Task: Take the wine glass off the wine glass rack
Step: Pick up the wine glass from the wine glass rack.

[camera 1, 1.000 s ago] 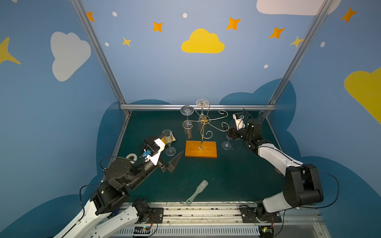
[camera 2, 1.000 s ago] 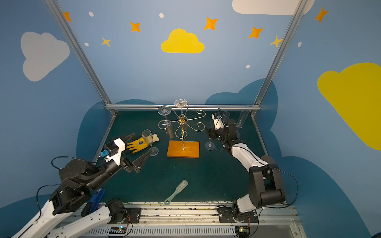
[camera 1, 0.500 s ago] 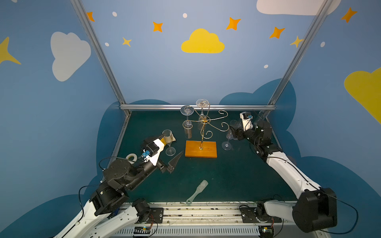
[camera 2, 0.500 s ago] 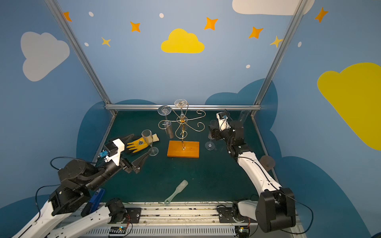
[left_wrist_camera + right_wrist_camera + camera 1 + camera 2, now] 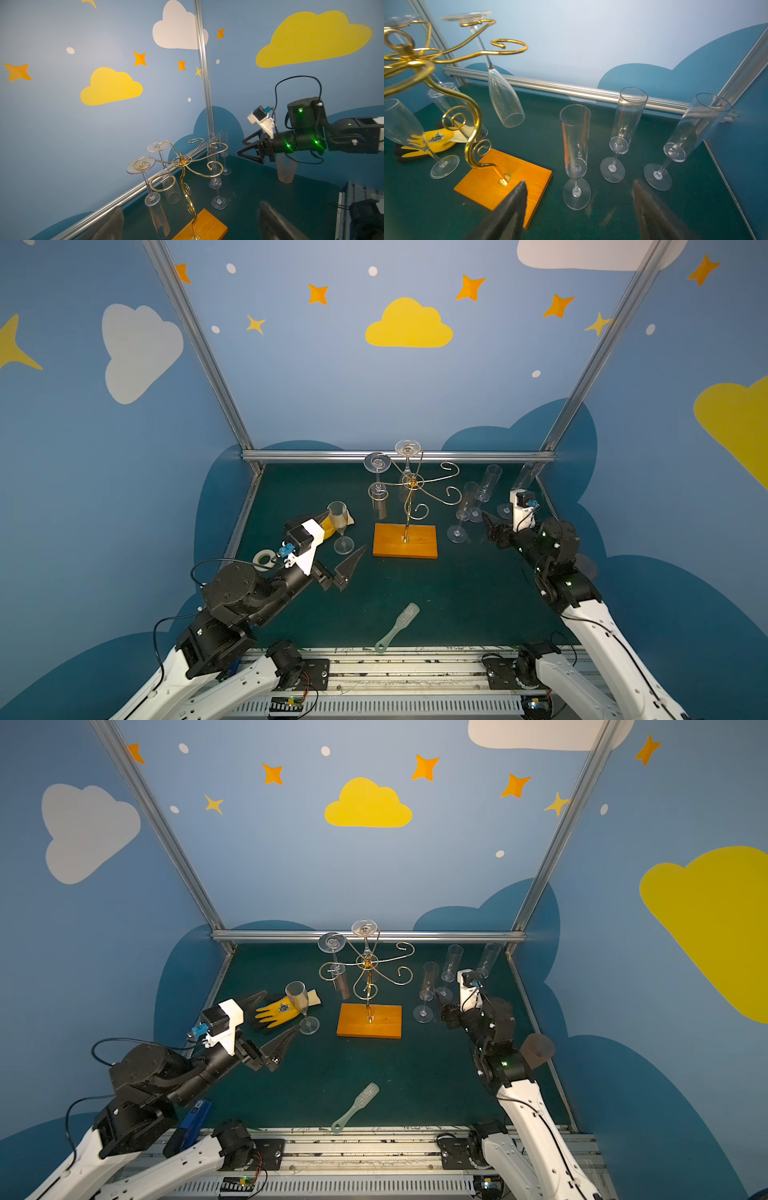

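The gold wire wine glass rack (image 5: 411, 489) stands mid-table on its orange base (image 5: 405, 541). Two wine glasses hang upside down from its arms, one on the left side (image 5: 378, 499) and one at the back (image 5: 406, 456); the right wrist view shows the back one (image 5: 504, 104). My left gripper (image 5: 347, 531) is open and empty, left of the rack beside a standing glass (image 5: 338, 522). My right gripper (image 5: 492, 526) is open and empty too, right of the base. Three upright flutes stand ahead of it, the nearest (image 5: 576, 145) just past its fingertips (image 5: 510, 212).
A yellow glove (image 5: 278, 1009) lies behind the left standing glass. A tape roll (image 5: 262, 559) sits by the left arm. A clear brush (image 5: 399, 624) lies near the front rail. A frosted cup (image 5: 536, 1050) stands behind the right arm. Aluminium rails edge the mat.
My right gripper has drawn back from the upright flutes toward the front right, with its jaws a touch wider. The left arm has shifted slightly to the left.
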Action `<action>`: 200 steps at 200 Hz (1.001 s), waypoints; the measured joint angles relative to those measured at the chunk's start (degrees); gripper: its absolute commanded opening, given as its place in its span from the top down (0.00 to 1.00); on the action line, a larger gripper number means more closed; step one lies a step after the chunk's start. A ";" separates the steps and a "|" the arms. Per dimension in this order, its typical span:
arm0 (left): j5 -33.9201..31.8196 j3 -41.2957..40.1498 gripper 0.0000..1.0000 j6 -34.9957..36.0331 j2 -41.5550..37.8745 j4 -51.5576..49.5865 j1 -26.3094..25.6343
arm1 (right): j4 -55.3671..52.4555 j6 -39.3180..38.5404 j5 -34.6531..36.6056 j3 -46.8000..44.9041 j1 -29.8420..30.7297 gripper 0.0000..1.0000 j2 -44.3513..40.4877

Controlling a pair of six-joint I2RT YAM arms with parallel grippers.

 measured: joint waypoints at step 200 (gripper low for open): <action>37.48 31.39 0.03 -30.77 38.56 -2.25 43.91 | -17.79 13.49 -3.04 -6.08 0.00 0.20 -23.10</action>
